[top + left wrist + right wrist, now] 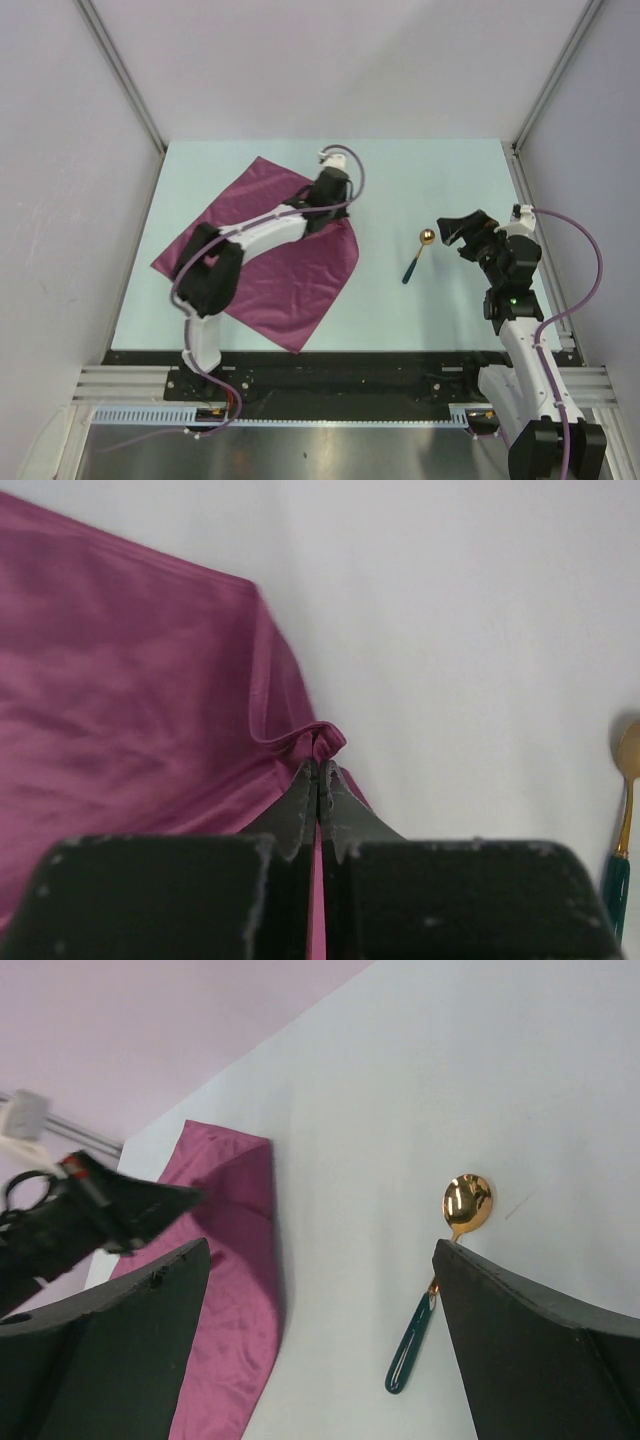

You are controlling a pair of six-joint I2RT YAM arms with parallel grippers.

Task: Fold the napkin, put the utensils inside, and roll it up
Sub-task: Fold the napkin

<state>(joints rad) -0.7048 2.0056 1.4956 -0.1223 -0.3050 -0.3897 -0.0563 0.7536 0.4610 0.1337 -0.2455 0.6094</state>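
Clamping the left gripper (318, 775) tight on a raised edge fold of the creased magenta-purple cloth napkin (290, 285) spread on the pale table (440, 170); leaving the small gold-bowled, dark-handled spoon (415, 255) lying apart; holding the right gripper (450, 240) spread wide, empty, beside it.

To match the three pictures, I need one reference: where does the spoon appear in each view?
Top external: spoon right of centre.
Left wrist: at the right edge.
Right wrist: lower centre-right.
Shared landmark: the napkin, left of the spoon everywhere.
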